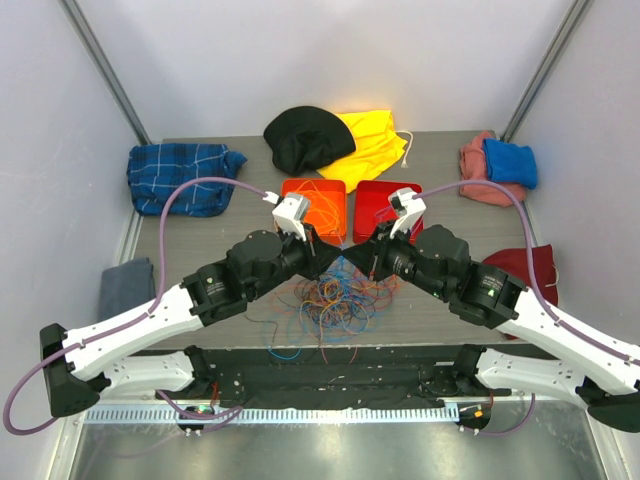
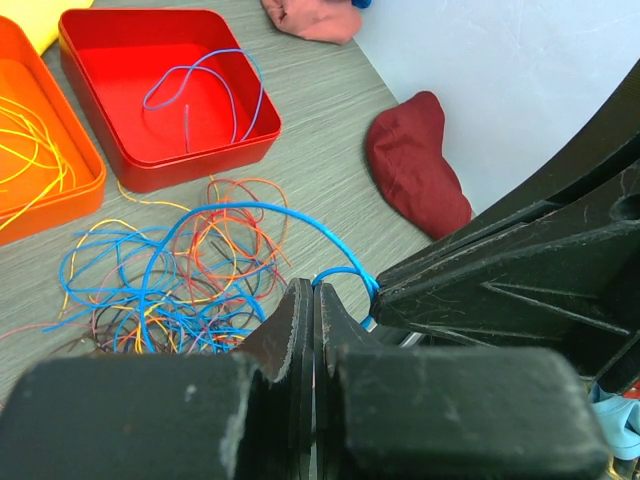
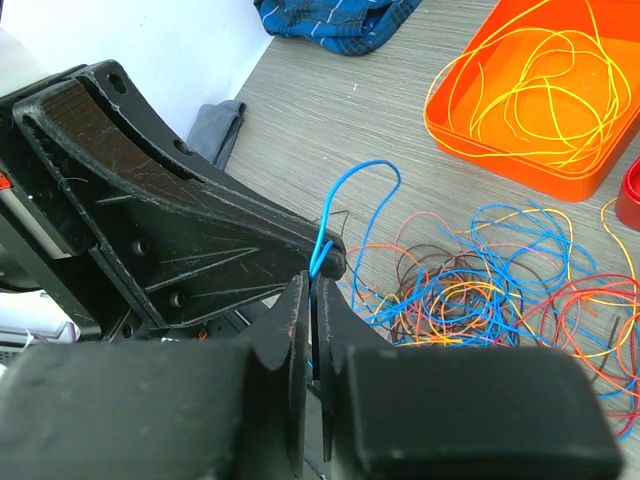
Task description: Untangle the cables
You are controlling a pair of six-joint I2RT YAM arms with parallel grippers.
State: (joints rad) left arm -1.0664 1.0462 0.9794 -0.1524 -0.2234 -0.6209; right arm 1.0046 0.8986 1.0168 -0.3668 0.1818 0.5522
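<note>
Left gripper [image 2: 312,292] and right gripper [image 3: 310,282] meet tip to tip, each clamped on the same blue cable [image 2: 250,207]. It trails into the tangle of cables [image 1: 325,300] on the table [image 1: 440,160] below them. Probably best to lift slowly with both pinches firm, pausing if other strands drag along.

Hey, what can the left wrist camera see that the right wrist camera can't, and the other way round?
Only the left wrist view: the inside of the red tray with one loose blue strand lying in it, a maroon cloth, and a pink cloth at the top edge. Only the right wrist view: a blue plaid cloth and a grey cloth. Both: the orange tray of yellow wires, the tangle of wires, and closed jaws pinching a blue wire.
</note>
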